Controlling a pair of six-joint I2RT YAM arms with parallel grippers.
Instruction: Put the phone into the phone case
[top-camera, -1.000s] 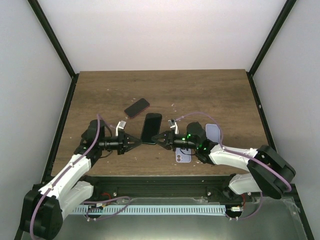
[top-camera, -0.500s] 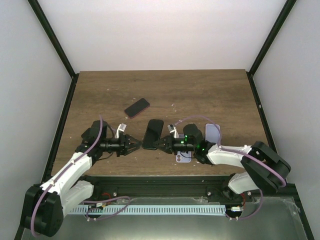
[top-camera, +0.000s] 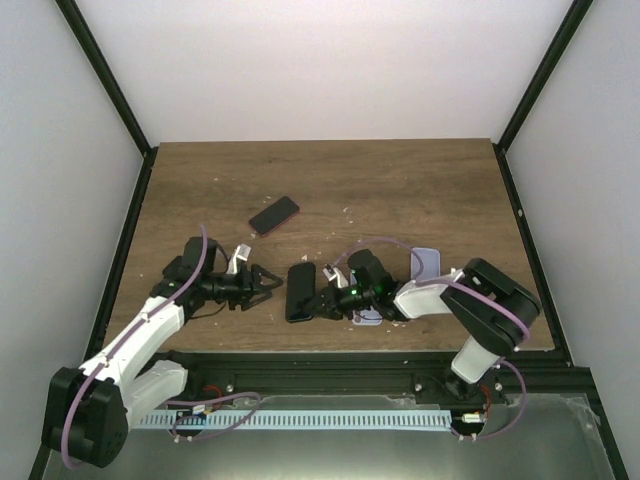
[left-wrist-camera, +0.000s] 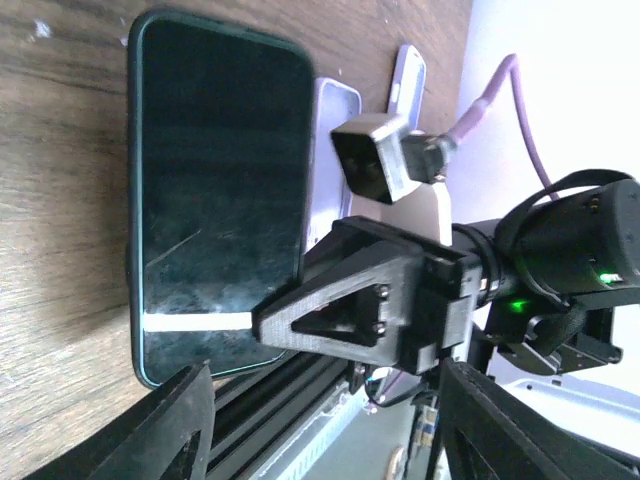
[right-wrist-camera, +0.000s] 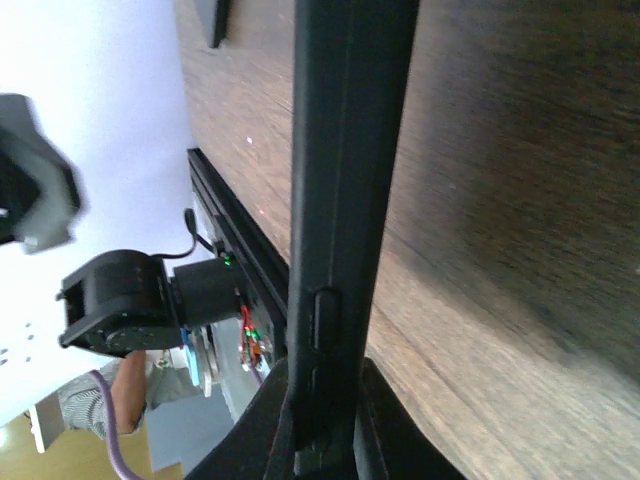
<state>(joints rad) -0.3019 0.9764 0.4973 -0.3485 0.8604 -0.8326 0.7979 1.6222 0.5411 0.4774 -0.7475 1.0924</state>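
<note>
Phone (top-camera: 300, 291) has dropped to table's (top-camera: 400, 190) near edge | your left gripper (top-camera: 268, 284) now wide, off it | right gripper (top-camera: 318, 297) pinches its edge | case (top-camera: 428, 262) lies right | thin pinch could let it slip

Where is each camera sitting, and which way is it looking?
Top camera: up high behind the arms, looking down at the wooden table; both arms show, the dark phone between them.
Left wrist camera: on the left arm, facing the phone's screen; its own left fingers show at the bottom, spread open, and the right fingers pinch the phone.
Right wrist camera: on the right arm, looking along the phone's thin edge; its own fingers grip it.
Shared: all three see the dark phone.
</note>
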